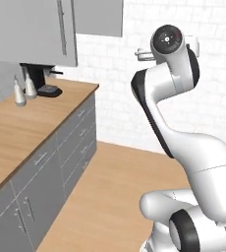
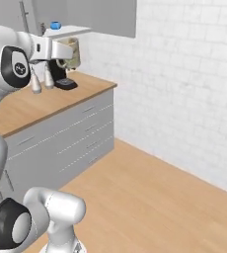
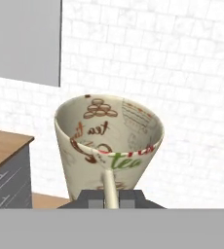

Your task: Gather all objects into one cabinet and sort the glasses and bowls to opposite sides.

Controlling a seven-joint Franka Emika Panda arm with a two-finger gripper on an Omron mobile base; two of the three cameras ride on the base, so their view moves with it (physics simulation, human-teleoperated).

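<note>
Tumbler (image 3: 108, 141) in the grip is what the hand view gives: a pale beige patterned cup with "tea" lettered on it, its handle pinched between the narrow-set jaws of the gripper (image 3: 110, 194), held up in the air before a white brick wall, with a grey cabinet door (image 3: 26, 41) off to one side.

From the left base view, the arm is raised high and folded, well away from the wooden counter (image 1: 21, 128), where two white shakers (image 1: 24, 89) and a dark coffee machine (image 1: 41, 81) stand under the grey wall cabinet (image 1: 31, 32) with its long steel handle (image 1: 62, 27).

From the right base view, the tumbler (image 2: 72, 53) hangs at the end of the hand, up at shelf height beside the cabinet. A small blue bowl (image 2: 55, 25) sits on a white shelf just above it.

To my eye the carry wants a level wrist, a slow approach to the shelf, and a set-down well clear of the blue bowl, on the opposite side.
</note>
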